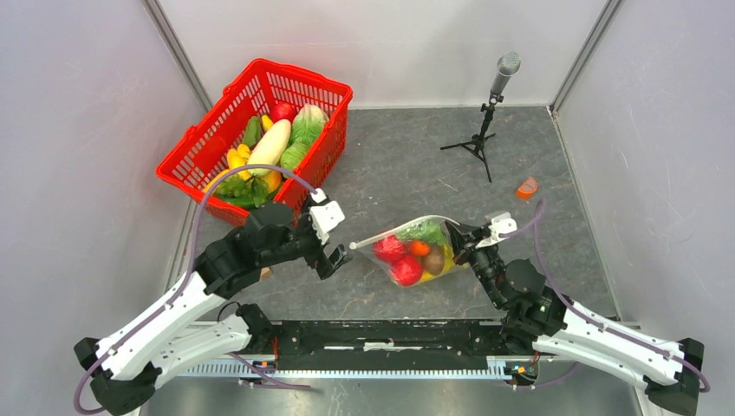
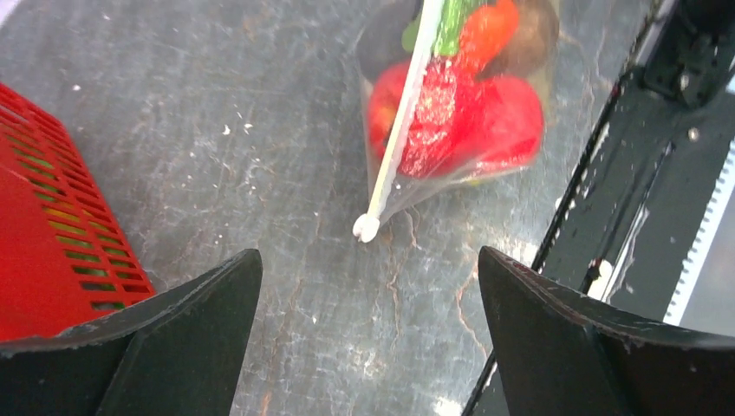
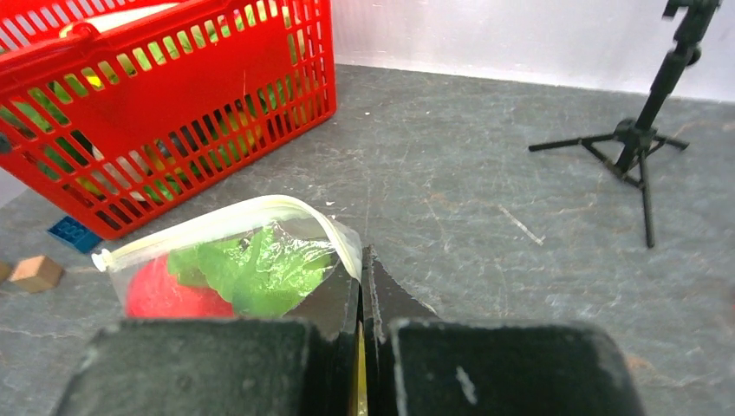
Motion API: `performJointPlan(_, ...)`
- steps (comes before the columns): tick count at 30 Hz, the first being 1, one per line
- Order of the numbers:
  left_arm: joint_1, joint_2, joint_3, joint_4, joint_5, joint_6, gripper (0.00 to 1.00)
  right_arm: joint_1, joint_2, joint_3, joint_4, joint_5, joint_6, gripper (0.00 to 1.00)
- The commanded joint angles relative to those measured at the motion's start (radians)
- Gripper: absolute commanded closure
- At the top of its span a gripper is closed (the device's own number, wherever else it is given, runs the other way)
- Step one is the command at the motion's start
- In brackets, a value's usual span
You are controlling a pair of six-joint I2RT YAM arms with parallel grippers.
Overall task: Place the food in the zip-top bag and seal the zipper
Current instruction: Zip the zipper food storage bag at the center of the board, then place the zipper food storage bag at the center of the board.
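Observation:
The clear zip-top bag point(image 1: 414, 251) is held up above the table, holding red, orange, brown and green toy food point(image 1: 390, 249). Its whitish zipper strip point(image 1: 399, 229) runs along the far edge, with its free end pointing left. My right gripper point(image 1: 462, 240) is shut on the bag's right end at the zipper; in the right wrist view the strip point(image 3: 234, 217) curves into my closed fingers point(image 3: 360, 286). My left gripper point(image 1: 336, 257) is open and empty, just left of the zipper's end point(image 2: 366, 228). The bag point(image 2: 451, 113) shows ahead of its fingertips point(image 2: 243, 269).
A red basket point(image 1: 208, 134) with more toy vegetables point(image 1: 273, 143) stands at the back left. A small microphone tripod point(image 1: 485, 121) stands at the back right, with an orange piece point(image 1: 526, 187) near it. A wooden cube point(image 3: 36, 273) and a blue brick point(image 3: 74, 234) lie by the basket.

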Motion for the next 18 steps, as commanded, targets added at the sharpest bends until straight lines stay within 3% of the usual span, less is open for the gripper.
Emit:
performJointPlan(1,0.003,-0.069,-0.046,0.204,-0.077,-0.116,0.0,-0.001,0.124,0.183,0.036,0.013,-0.185,1.0)
performJointPlan(5,0.003,-0.073,-0.047,0.255,-0.095,-0.161,0.0,-0.017,0.302,0.369,-0.011,0.09,-0.341,1.0)
performJointPlan(11,0.004,-0.069,-0.035,0.269,-0.113,-0.235,0.0,-0.081,0.454,0.571,-0.048,-0.056,-0.466,1.0)
performJointPlan(14,0.004,-0.087,-0.043,0.272,-0.131,-0.256,0.0,-0.081,0.468,0.532,-0.13,-0.281,-0.452,1.0)
performJointPlan(18,0.004,-0.139,-0.061,0.272,-0.174,-0.264,0.0,-0.076,0.437,0.356,-0.184,-0.721,-0.316,0.92)
